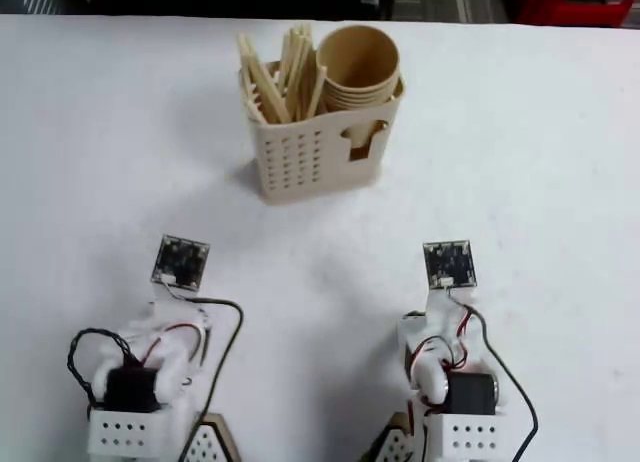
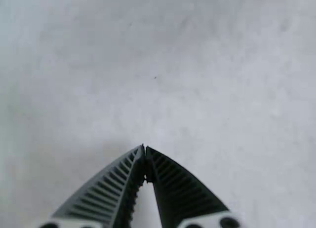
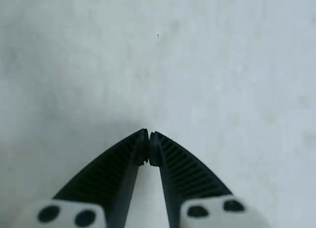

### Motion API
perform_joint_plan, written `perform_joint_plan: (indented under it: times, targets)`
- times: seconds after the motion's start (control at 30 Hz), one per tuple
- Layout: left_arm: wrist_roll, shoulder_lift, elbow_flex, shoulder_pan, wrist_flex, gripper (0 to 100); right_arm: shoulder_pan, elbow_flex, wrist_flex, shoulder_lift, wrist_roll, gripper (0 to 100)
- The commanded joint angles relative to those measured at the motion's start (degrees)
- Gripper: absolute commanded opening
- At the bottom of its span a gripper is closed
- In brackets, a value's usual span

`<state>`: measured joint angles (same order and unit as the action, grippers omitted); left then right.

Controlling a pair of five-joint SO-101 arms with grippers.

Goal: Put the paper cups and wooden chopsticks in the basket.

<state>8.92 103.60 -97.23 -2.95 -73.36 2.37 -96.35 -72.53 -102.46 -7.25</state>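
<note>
A cream perforated basket stands at the table's far middle. Stacked tan paper cups sit in its right half, and several wooden chopsticks lean upright in its left half. Both arms are folded back at the near edge, well away from the basket. My left gripper is shut with nothing in it, tips touching just above the bare white table. My right gripper is likewise shut and holds nothing over the table surface.
The left arm's body and the right arm's body sit at the near edge with loose cables. The white table stretches between them and the basket. Dark clutter lies beyond the far edge.
</note>
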Motion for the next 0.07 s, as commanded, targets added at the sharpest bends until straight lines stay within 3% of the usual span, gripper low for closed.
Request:
perform_joint_plan:
  times: [0.0, 0.03]
  targets:
    - [-0.44, 0.75, 0.26, -0.22, -0.35, 3, -0.04, -0.53, -0.22, -0.57, -0.35, 1.9]
    - [-0.44, 0.75, 0.26, -0.22, -0.35, 3, -0.04, -0.53, -0.22, -0.57, -0.35, 1.9]
